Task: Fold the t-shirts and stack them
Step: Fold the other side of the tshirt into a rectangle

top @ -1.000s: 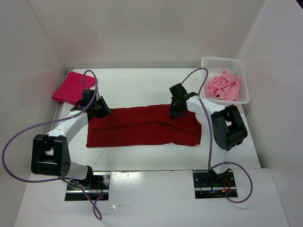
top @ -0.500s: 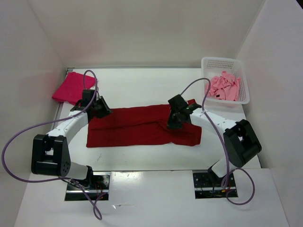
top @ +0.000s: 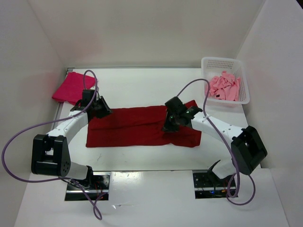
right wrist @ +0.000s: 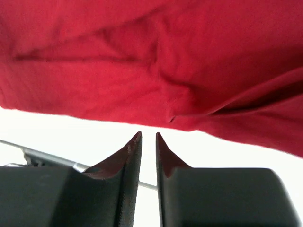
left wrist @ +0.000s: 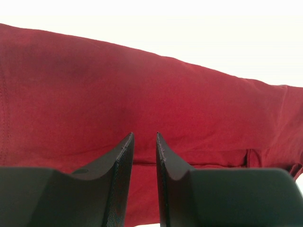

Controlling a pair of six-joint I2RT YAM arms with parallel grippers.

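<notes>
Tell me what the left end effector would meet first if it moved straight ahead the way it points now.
The dark red cloth t-shirt, lying spread out. The left end effector points straight at it and nothing shows in between. How near the cloth is cannot be judged from these views.

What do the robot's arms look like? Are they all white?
Not all. The left arm and right arm have white tubes, chunky black joints and a looping purple cable each. The left tool and right tool are black, with two pointed fingers.
</notes>
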